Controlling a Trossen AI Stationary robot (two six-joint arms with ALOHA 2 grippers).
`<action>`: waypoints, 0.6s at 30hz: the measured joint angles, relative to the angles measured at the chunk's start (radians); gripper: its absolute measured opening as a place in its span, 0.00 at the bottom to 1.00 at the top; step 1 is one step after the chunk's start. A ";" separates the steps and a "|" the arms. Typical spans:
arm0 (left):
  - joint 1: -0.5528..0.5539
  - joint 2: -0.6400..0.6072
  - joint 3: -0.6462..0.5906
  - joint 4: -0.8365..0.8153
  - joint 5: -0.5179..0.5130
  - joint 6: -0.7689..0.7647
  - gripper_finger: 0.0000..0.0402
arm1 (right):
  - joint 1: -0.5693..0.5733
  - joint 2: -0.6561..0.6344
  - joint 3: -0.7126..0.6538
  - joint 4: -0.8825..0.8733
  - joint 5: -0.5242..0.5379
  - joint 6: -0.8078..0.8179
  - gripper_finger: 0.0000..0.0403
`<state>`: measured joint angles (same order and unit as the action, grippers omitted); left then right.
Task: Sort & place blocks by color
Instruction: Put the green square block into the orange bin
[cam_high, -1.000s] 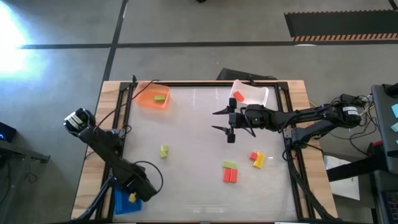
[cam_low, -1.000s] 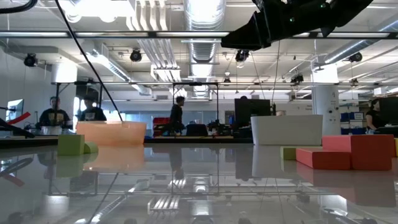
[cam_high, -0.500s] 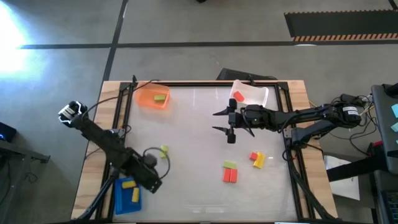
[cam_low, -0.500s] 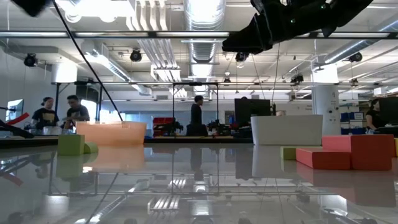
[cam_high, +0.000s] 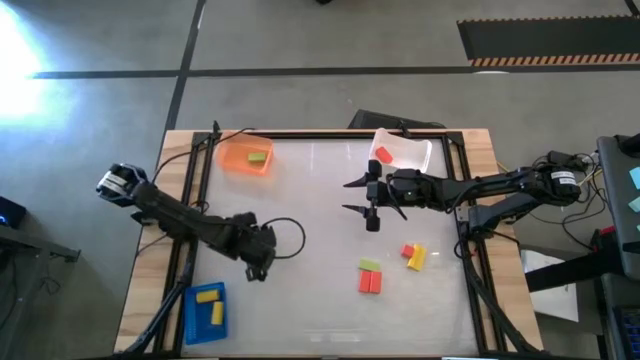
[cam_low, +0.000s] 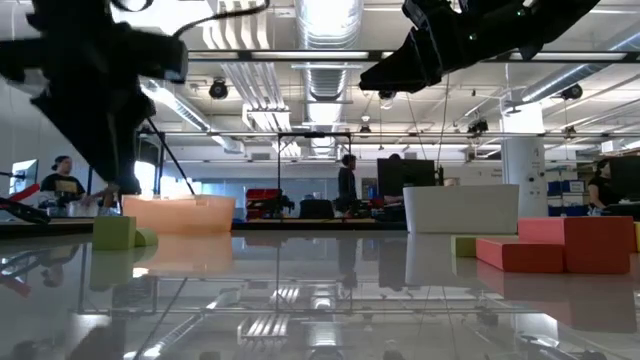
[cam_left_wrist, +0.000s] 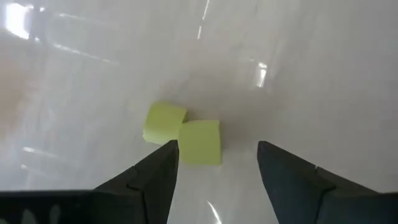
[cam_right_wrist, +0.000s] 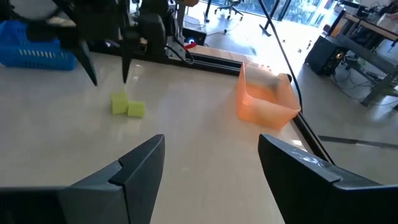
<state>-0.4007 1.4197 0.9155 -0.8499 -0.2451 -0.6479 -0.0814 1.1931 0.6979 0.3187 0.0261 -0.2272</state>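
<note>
Two light green blocks (cam_left_wrist: 200, 142) lie side by side on the table, also seen in the right wrist view (cam_right_wrist: 127, 106). My left gripper (cam_left_wrist: 217, 147) hovers open just above them and hides them in the high view (cam_high: 259, 259). My right gripper (cam_high: 353, 195) is open, raised over the table's middle, and touches nothing. More loose blocks lie toward the near right: two red (cam_high: 370, 283), one light green (cam_high: 370, 265), one red (cam_high: 407, 251) and one yellow (cam_high: 417, 259).
An orange tray (cam_high: 236, 160) at the far left holds a light green block (cam_high: 258, 156). A white tray (cam_high: 412, 156) at the far edge holds a red block (cam_high: 384, 154). A blue tray (cam_high: 191, 312) at the near left corner holds two yellow blocks (cam_high: 210, 305). People move in the room behind.
My left gripper has swung from over the blue tray at the near left corner toward the table's middle and far side, and now stands over the two light green blocks. Two yellow blocks show in the blue tray now that the arm has left it.
</note>
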 joint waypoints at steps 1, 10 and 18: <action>0.008 -0.001 -0.026 0.030 0.000 0.006 0.50 | 0.000 0.000 0.000 0.000 0.000 0.000 0.62; 0.022 -0.002 -0.170 0.161 -0.003 0.001 0.50 | 0.000 0.000 0.000 0.000 0.000 0.033 0.62; 0.023 0.000 -0.218 0.273 -0.032 0.001 0.47 | 0.000 0.000 0.000 0.000 0.000 0.070 0.62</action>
<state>-0.3779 1.4197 0.6972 -0.5773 -0.2775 -0.6464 -0.0814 1.1931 0.6979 0.3183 0.0265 -0.1574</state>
